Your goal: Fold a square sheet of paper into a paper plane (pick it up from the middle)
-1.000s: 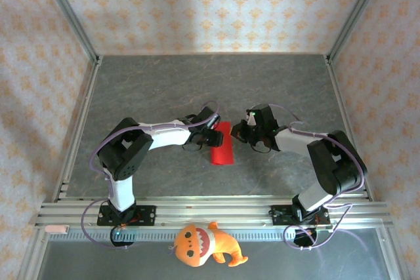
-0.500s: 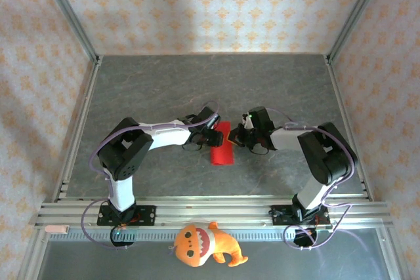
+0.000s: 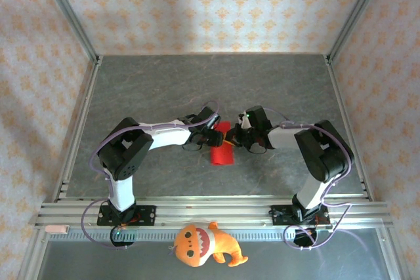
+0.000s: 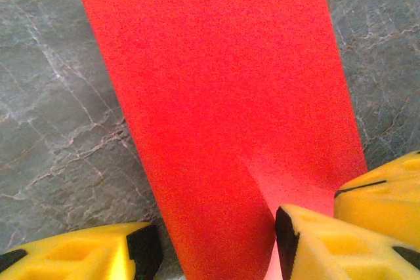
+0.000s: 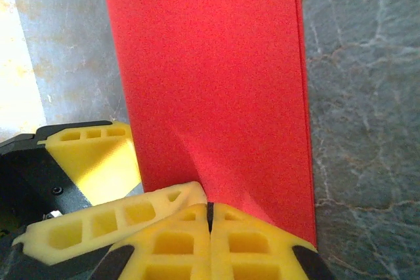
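**Item: sheet of paper** (image 3: pixel 222 152), red, doubled over lengthwise. It lies mid-table (image 3: pixel 151 90), long axis running 12 to 6 o'clock, with both grippers at its 12 o'clock end.

**Left gripper** (image 3: pixel 215 137): we find it at the sheet's 10 o'clock. Its jaws stand about half apart astride the paper. One finger (image 4: pixel 308 240) touches the paper, and we see no clamp.

**Right gripper** (image 3: pixel 233 139): it is at the sheet's 2 o'clock, with its fingers (image 5: pixel 177 240) pressed together on the paper's edge and a pucker running into them.

**Change noted:** a second ago the right gripper stood clear at 3 o'clock. It has since slid toward 9 o'clock, already closed. The sheet has hardly shifted.

**Reading:** we judge the paper is now reached from both sides, ready for lifting or creasing. The plane's folds are mostly still to come.

**Sundry:** orange plush toy (image 3: pixel 200 244), at 6 o'clock beyond the rail.
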`<state>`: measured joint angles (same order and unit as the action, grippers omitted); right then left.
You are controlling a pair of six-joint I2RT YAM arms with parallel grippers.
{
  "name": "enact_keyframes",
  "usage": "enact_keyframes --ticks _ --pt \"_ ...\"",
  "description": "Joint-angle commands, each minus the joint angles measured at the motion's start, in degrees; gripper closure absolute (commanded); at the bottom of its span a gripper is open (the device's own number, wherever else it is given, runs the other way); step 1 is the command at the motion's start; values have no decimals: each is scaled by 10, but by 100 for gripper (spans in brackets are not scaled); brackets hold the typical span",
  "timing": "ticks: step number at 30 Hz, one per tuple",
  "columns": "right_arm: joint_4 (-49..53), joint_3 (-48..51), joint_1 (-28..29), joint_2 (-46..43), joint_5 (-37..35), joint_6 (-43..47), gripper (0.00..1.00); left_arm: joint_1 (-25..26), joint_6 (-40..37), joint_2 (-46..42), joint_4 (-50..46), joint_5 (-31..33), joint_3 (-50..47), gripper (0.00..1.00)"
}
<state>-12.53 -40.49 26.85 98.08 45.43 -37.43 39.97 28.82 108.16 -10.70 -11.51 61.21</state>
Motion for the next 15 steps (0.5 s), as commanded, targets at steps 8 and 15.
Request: enact_keyframes --ticks 8,15 --pt "-12 3 6 13 17 10 100 -11 -11 112 32 30 -29 44" --pt "11 0 10 34 4 26 100 -11 -9 112 36 29 -31 44"
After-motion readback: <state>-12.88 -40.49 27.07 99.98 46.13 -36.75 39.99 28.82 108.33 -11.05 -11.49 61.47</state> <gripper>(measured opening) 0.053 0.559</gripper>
